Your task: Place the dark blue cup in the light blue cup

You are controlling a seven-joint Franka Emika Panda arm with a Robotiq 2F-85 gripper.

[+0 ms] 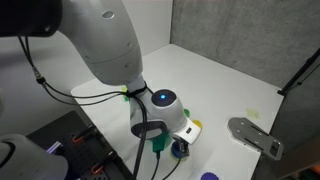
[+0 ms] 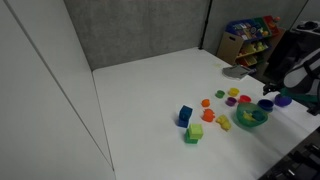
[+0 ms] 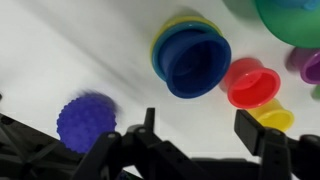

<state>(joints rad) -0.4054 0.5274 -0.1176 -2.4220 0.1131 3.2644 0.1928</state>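
Note:
In the wrist view the dark blue cup (image 3: 192, 58) stands mouth-up on the white table, with a yellow-green rim (image 3: 166, 32) showing just behind it. My gripper (image 3: 200, 128) is open and empty, and its two black fingers are just short of the cup, apart from it. In an exterior view the dark blue cup (image 1: 180, 150) shows under the wrist. I can pick out the light blue cup's rim around the dark blue cup in the wrist view. In an exterior view the gripper (image 2: 272, 96) hovers over the cluster of small cups.
A red cup (image 3: 250, 85), a yellow cup (image 3: 272, 118), a purple cup (image 3: 310, 66) and a teal-green bowl (image 3: 296, 18) crowd beside the dark blue cup. A purple spiky ball (image 3: 85, 122) lies on the other side. A blue cube (image 2: 184, 115) and a grey object (image 1: 255, 136) lie farther off.

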